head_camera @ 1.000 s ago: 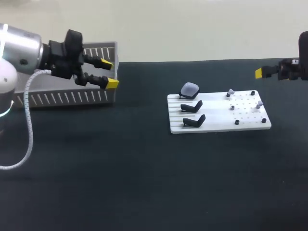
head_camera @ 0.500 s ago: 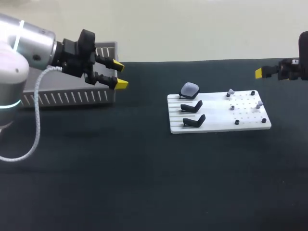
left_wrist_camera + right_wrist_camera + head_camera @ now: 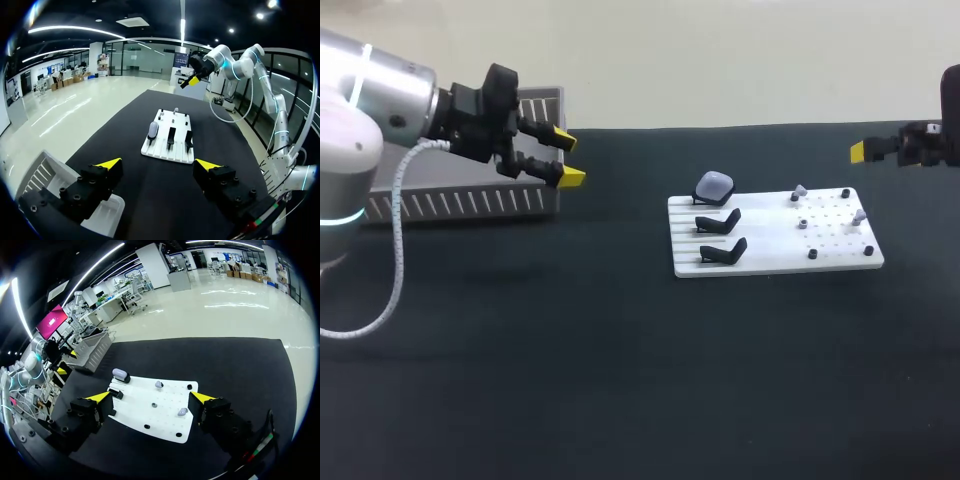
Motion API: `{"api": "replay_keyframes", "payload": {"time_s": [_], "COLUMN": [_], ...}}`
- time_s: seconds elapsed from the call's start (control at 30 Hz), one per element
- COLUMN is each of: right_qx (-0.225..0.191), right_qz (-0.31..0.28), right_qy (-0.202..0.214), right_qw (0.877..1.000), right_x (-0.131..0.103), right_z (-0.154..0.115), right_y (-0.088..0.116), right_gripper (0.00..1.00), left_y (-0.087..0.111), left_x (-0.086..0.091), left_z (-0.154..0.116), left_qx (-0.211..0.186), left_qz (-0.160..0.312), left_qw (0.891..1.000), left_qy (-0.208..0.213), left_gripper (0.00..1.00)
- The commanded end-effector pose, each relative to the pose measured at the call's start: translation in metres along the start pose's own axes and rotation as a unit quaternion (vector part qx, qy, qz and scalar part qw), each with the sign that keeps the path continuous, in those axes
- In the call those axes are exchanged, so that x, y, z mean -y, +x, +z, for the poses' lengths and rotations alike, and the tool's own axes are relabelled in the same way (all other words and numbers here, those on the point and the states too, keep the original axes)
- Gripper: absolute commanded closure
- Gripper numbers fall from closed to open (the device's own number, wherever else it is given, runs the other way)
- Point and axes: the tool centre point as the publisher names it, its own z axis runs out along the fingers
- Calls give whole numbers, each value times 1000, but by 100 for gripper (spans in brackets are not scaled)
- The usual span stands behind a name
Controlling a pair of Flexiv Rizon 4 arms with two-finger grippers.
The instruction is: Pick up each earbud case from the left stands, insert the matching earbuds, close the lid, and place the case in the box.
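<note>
**A:** Where's the earbud case (image 3: pixel 714 185) sitting?

**B:** On the far stand at the white board's (image 3: pixel 775 264) left edge. The other two stands (image 3: pixel 718 220) look bare. My left gripper (image 3: pixel 568 158) hangs spread and empty by the box (image 3: pixel 470 205) at the tabletop's far left corner, with the case straight ahead and open room between. My right gripper (image 3: pixel 151 398) — also spread, holding nothing — hovers past the board's far right corner.

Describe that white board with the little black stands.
The white board is a flat rectangular plate, plastic by its look, lying level on the dark table. Three black stands sit along its left side; the farthest carries a pale case, the other two are empty. Its right side has small holes and pegs.
</note>
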Motion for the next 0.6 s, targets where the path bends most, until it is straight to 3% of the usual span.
{"api": "replay_keyframes", "payload": {"time_s": [0.03,0.6], "right_qx": [0,0], "right_qz": [0,0], "right_qy": [0,0], "right_qw": [1000,1000], "right_x": [0,0], "right_z": [0,0], "right_y": [0,0], "right_gripper": [0,0], "left_y": [-3,-4], "left_x": [-4,-22], "left_z": [16,75], "left_qx": [8,0], "left_qz": [23,41], "left_qw": [1000,999], "left_qy": [-2,23], "left_gripper": [0,0]}}
